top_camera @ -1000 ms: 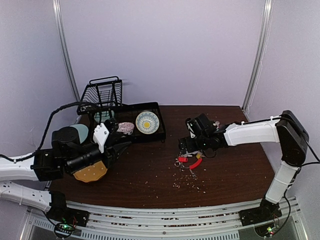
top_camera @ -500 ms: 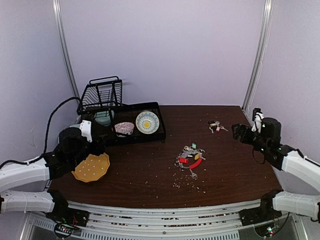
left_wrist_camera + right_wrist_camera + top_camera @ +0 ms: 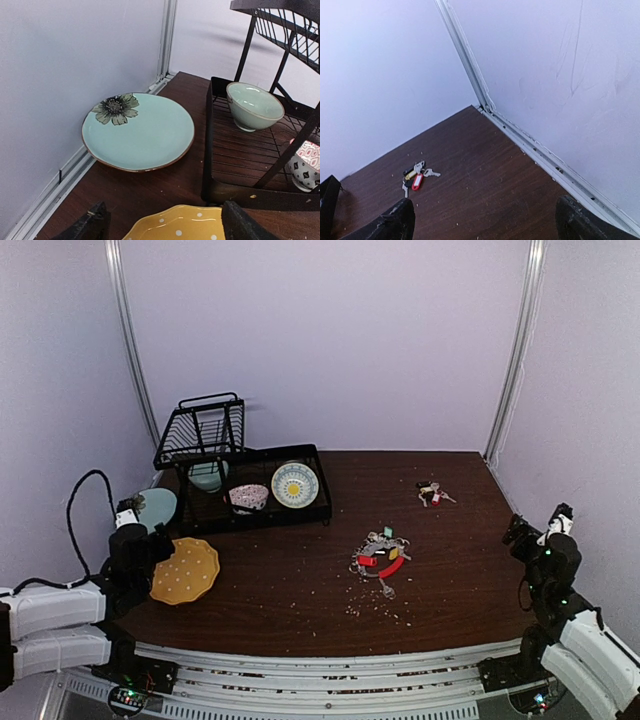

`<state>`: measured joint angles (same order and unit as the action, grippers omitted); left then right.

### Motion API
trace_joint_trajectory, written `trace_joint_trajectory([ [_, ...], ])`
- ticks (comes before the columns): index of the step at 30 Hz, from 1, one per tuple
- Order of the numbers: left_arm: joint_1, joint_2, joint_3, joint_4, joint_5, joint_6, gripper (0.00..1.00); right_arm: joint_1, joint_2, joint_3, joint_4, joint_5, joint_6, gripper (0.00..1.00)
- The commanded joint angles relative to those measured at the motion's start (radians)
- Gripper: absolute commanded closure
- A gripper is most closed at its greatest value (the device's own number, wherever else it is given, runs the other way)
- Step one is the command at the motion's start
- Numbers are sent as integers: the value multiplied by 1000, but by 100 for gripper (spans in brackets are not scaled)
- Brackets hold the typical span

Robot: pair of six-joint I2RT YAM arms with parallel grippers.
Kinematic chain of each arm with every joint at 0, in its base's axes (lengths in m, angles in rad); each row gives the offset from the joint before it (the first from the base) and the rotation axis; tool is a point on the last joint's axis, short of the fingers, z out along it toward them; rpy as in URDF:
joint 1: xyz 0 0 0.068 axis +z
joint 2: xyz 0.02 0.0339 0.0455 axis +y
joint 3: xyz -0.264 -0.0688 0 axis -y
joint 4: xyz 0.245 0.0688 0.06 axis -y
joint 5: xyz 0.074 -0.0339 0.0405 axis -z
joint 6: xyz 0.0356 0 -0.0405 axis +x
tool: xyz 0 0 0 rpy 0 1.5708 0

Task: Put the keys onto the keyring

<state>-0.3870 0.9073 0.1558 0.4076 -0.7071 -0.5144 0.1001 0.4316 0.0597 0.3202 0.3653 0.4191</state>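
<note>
top external: dark wood table (image 3: 290, 580), crumbs (image 3: 375, 608), lilac walls (image 3: 330, 340); both jaws released, empty.

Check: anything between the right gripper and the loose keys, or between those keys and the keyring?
Nothing visible. The right gripper, jaws open, has only bare table between it and the keys, in the top and right wrist views alike. From the keys to the keyring it's open wood; only small crumbs lie near the keyring.

The left arm (image 3: 55, 608) and right arm (image 3: 590, 640) sit tucked low. The left gripper (image 3: 165, 226) and right gripper (image 3: 487, 222) gape wide, holding nothing.
</note>
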Motion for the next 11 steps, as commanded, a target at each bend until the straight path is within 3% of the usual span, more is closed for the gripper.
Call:
trace_joint_trajectory([
  [1,4,-30,28,150,-81,54,18,-4,-63,-7,64,115,30,0],
  [4,4,-45,100,91,-146,144,15,-3,-90,-16,62,137,33,0],
  [11,7,-45,47,175,-162,175,13,-3,-91,-23,54,130,13,0],
])
